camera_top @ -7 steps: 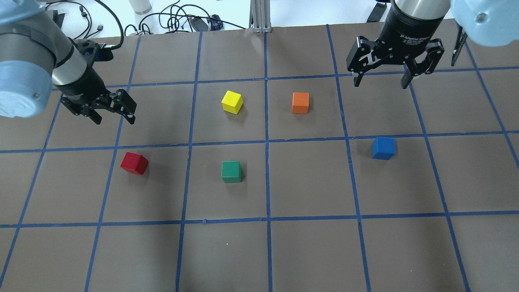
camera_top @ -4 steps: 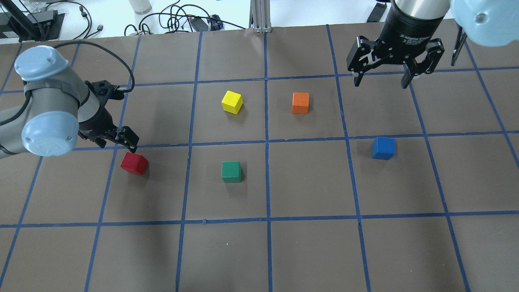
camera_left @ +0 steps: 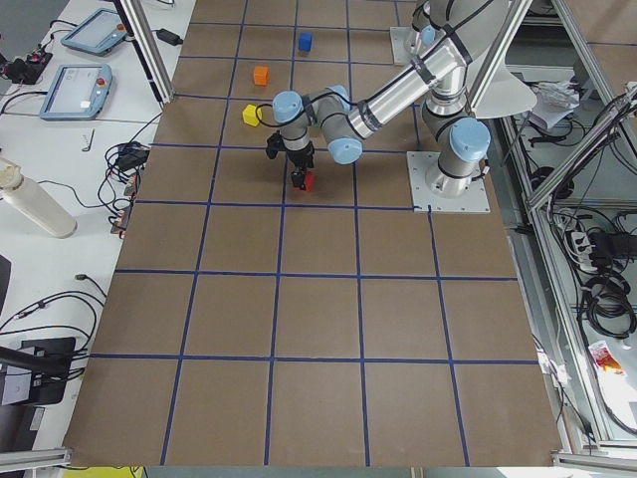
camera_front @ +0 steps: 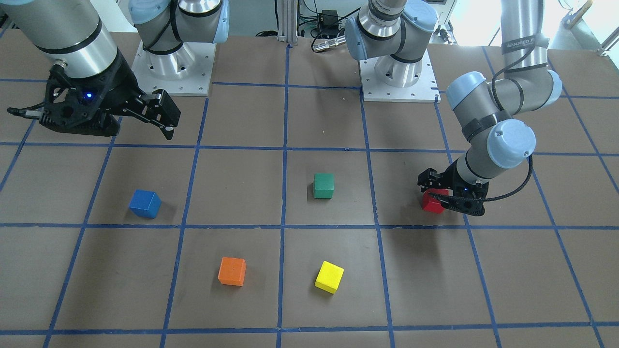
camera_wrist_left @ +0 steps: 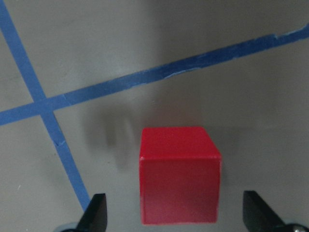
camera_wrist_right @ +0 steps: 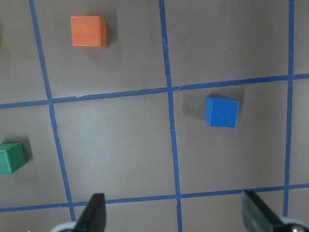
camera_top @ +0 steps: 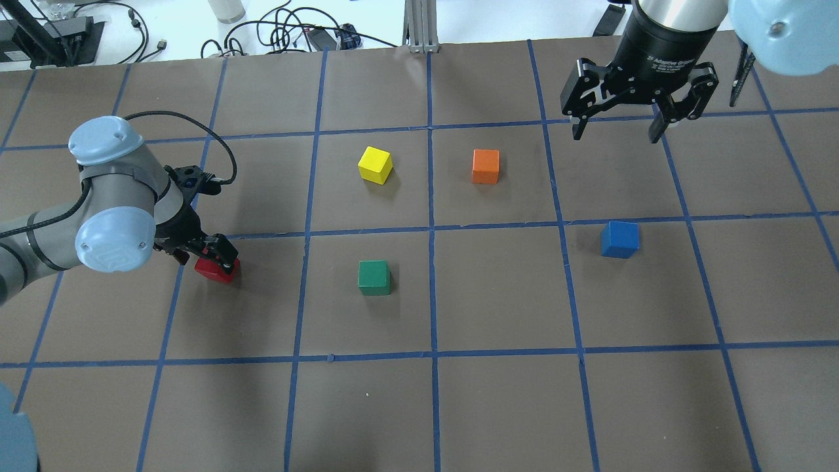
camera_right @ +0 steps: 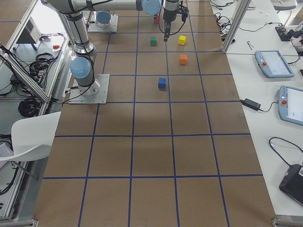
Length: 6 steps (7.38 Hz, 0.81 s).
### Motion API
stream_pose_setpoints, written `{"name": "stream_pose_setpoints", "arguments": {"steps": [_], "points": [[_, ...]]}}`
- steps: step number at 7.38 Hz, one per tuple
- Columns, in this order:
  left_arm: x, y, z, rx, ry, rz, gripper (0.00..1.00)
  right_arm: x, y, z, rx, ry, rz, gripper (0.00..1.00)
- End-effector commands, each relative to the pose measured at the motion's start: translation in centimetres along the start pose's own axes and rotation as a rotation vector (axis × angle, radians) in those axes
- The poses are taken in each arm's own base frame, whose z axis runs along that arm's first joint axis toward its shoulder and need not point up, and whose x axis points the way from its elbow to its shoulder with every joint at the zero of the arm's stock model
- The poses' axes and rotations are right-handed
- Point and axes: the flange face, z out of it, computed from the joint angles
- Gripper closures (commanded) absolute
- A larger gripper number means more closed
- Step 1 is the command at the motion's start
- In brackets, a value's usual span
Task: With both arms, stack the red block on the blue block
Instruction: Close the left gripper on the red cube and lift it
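**Fingers (camera_wrist_left: 95,217) of the left gripper (camera_wrist_left: 176,215) are open above the red block (camera_wrist_left: 178,176)**

The left gripper is a little above the table with its jaws apart. In the left wrist view the red block sits between the two black fingertips, and a strip of bare brown surface shows on each side of it. Neither finger touches the cube. The block rests flat on the table (camera_top: 498,295), in a grid square just inside a crossing of blue tape lines (camera_wrist_left: 48,104). In the overhead view the gripper's black body covers the far part of the block, and the block's near part (camera_top: 219,272) shows. The left arm (camera_top: 111,216) comes in low from that view's left edge, bent at the wrist.

The right gripper (camera_top: 616,134) hangs well above the table on the other side. It points straight down with its jaws spread wide and nothing between them. Its wrist camera looks down on the blue block (camera_wrist_right: 221,111), which lies flat and alone in its own grid square, clear of both fingers.

The blue block (camera_top: 619,239) is well apart from the red one, across the width of the table. The green block (camera_top: 374,277) stands roughly between them. Farther from the robot, the yellow block (camera_top: 375,164) and the orange block (camera_top: 486,166) sit in adjoining squares, with one tape line between them.
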Motion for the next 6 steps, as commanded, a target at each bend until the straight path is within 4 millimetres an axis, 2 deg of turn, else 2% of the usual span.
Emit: {"name": "stream_pose_setpoints", "arguments": {"steps": [1, 2, 3, 5, 6], "points": [[-0.8, -0.1, 1.0, -0.057, -0.071, 0.018, 0.78, 0.0, 0.0, 0.0, 0.0, 0.0, 0.0, 0.0], [-0.9, -0.3, 0.7, -0.053, -0.079, 0.014, 0.8, 0.0, 0.0, 0.0, 0.0, 0.0, 0.0, 0.0], [-0.7, -0.4, 0.2, -0.039, -0.083, -0.012, 0.88, 0.0, 0.0, 0.1, -0.002, -0.001, 0.0, 0.0], [-0.3, -0.5, -4.1, -0.001, -0.069, -0.031, 0.95, 0.0, 0.0, 0.0, 0.0, -0.001, 0.0, 0.0], [-0.3, -1.1, -7.4, 0.0, -0.038, -0.074, 0.97, 0.0, 0.0, 0.0, 0.0, -0.001, 0.0, 0.0]]}}
